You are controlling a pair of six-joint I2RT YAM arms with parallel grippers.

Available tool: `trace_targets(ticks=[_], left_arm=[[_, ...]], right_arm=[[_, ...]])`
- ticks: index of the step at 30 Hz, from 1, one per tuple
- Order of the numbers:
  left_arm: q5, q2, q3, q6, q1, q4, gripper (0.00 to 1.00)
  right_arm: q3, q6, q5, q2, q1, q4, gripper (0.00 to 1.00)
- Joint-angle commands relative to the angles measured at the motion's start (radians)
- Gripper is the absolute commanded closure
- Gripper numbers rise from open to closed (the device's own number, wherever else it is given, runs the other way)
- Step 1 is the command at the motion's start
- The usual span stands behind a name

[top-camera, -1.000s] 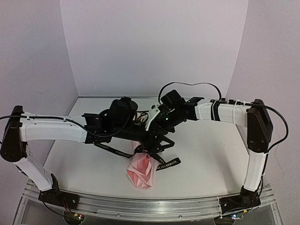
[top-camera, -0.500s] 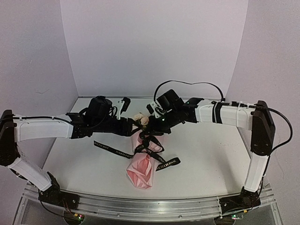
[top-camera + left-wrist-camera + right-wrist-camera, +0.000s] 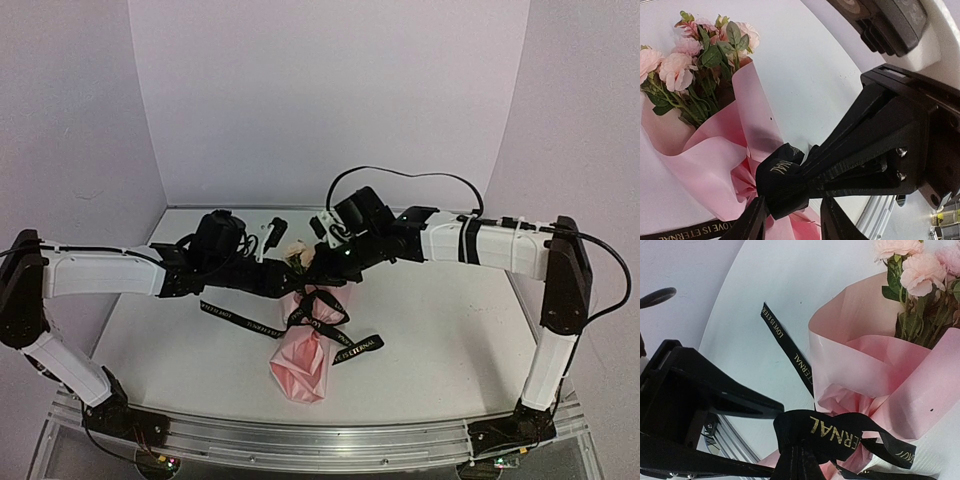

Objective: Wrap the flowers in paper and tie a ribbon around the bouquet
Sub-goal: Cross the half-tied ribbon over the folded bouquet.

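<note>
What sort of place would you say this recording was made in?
Probably a robotics lab's test booth: plain pale walls enclose a white table, the left arm and right arm stand on an aluminium rail at its near edge, with a wrapped bouquet as prop.

The left claw (image 3: 790,220) is matt black plastic; between its jaws the ribbon (image 3: 782,182) is matt woven cloth, gilt-lettered; beyond it, the paper (image 3: 715,160) is smooth, faintly glossy.
</note>
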State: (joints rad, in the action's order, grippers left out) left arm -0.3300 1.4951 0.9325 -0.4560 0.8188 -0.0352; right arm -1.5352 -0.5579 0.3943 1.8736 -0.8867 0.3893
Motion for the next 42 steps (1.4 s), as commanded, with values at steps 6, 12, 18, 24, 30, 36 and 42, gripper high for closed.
trace_targets(ticks=[6,12,18,24,30,36,42], left_arm=[[-0.036,0.032,-0.024,-0.047,-0.004,-0.088,0.86],[0.011,0.012,-0.052,-0.073,-0.004,-0.114,1.00],[0.082,-0.010,-0.059,-0.096,-0.005,-0.099,1.00],[0.079,-0.009,-0.054,-0.102,-0.006,-0.109,1.00],[0.067,-0.016,-0.046,-0.091,-0.006,-0.107,1.00],[0.066,-0.023,-0.044,-0.086,-0.006,-0.091,1.00],[0.081,-0.045,-0.050,-0.078,-0.006,-0.068,1.00]], right_arm=[[0.003,0.000,-0.017,-0.036,-0.010,-0.023,0.97],[0.126,0.031,-0.075,-0.148,-0.011,-0.023,0.51],[0.397,0.021,-0.207,-0.336,-0.011,-0.023,0.34],[0.556,-0.047,-0.324,-0.345,-0.012,-0.008,0.30],[0.527,-0.062,-0.371,-0.204,-0.020,-0.015,0.24],[0.496,-0.080,-0.394,-0.093,-0.020,-0.021,0.33],[0.559,-0.116,-0.502,-0.152,-0.019,-0.017,0.83]])
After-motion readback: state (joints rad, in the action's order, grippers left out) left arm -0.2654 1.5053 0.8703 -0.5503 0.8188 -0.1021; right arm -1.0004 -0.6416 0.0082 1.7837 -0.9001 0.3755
